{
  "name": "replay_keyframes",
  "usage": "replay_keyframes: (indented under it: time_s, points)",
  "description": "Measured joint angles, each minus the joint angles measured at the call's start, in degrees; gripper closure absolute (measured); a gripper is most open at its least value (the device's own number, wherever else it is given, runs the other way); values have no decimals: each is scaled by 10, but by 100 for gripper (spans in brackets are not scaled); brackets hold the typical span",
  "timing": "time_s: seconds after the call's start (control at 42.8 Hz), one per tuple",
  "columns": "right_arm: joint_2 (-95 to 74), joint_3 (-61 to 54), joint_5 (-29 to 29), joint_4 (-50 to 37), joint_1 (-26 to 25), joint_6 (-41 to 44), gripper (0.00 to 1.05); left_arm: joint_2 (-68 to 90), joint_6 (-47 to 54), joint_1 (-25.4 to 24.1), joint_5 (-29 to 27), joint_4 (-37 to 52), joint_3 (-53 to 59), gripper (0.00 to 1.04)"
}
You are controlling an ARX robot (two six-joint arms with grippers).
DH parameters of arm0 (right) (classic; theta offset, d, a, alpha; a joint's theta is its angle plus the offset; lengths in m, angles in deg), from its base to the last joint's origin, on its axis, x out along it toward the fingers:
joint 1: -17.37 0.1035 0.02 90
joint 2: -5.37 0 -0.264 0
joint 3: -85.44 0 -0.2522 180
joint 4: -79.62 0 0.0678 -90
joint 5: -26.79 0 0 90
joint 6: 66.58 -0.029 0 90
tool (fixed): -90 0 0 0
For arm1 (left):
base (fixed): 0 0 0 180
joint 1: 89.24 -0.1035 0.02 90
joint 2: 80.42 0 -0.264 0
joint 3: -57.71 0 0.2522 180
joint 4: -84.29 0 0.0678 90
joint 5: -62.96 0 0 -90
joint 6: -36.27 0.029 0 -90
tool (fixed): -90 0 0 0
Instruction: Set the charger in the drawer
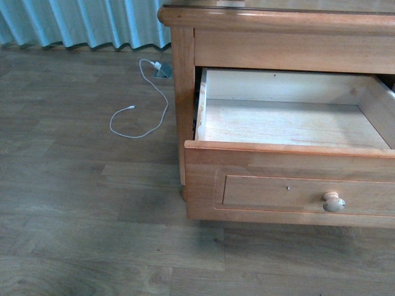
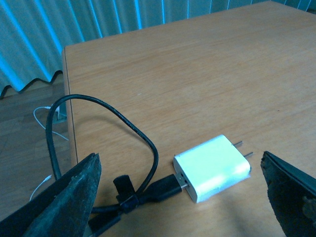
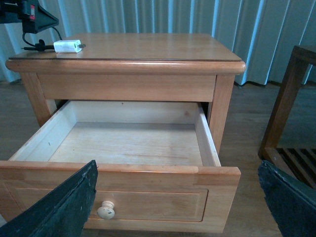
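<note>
- The charger (image 2: 212,168) lies on the nightstand top (image 2: 197,74), near its edge, with its black cable looped beside it.
- The left gripper (image 2: 180,160) is spread wide, straddling the charger without touching it.
- The drawer (image 1: 284,151) stands pulled out; the right gripper (image 3: 177,170) gapes empty before it.

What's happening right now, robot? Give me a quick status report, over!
Left claw open, either side of charger on cabinet top. Right claw open, facing drawer: pulled out, empty. Nothing blocking.
</note>
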Motion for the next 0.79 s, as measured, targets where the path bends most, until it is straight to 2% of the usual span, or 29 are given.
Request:
replay_keyframes:
  time_s: [0.234, 0.514, 0.795]
  points:
    - [0, 0, 0, 0, 0, 0, 8, 67, -10, -7, 46, 15, -64, 6]
    - [0, 0, 0, 0, 0, 0, 8, 92, 8, -9, 102, 15, -81, 6]
    - [0, 0, 0, 0, 0, 0, 8, 107, 43, -9, 112, 0, -94, 6]
